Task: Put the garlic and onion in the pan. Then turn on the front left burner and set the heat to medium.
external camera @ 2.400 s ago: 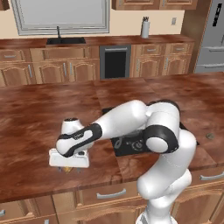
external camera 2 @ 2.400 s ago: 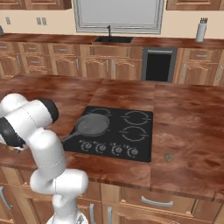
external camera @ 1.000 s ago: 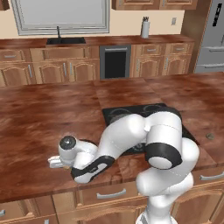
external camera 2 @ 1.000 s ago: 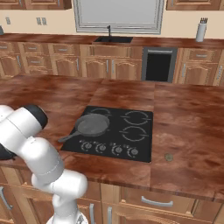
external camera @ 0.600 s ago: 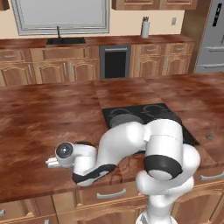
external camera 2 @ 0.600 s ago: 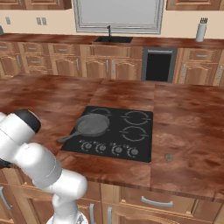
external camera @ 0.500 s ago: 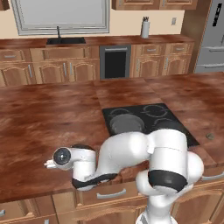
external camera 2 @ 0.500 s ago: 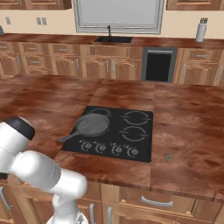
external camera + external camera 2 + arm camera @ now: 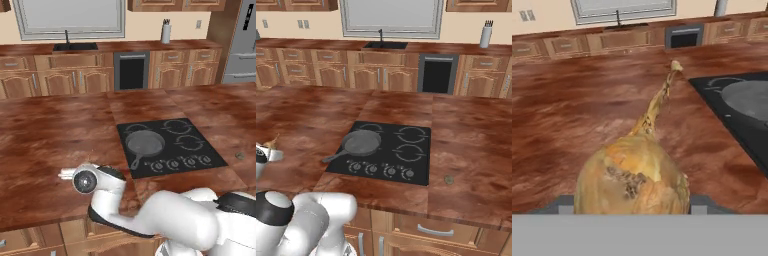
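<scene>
The onion [image 9: 632, 175], a golden-brown bulb with a long dry stem pointing away from me, sits between my fingertips in the hand view. My gripper [image 9: 633, 204] is shut on the onion, a finger on each side. It hangs low over the near-left counter [image 9: 45, 145], left of the cooktop. In the right base view the gripper [image 9: 267, 152] is at the left edge with the onion's tip [image 9: 273, 143] poking up. The pan [image 9: 145, 143] sits on the front left burner [image 9: 131, 151], handle toward the front edge. The garlic is on the counter right of the cooktop.
The black cooktop [image 9: 190, 142] has a row of knobs [image 9: 182, 162] along its front. The garlic lies on the counter right of it. A sink [image 9: 75, 46] and a utensil holder [image 9: 165, 32] stand on the back counter.
My arm has swung down and right toward the counter's near edge, uncovering the pan in the left base view. The jaws have closed in on the onion.
</scene>
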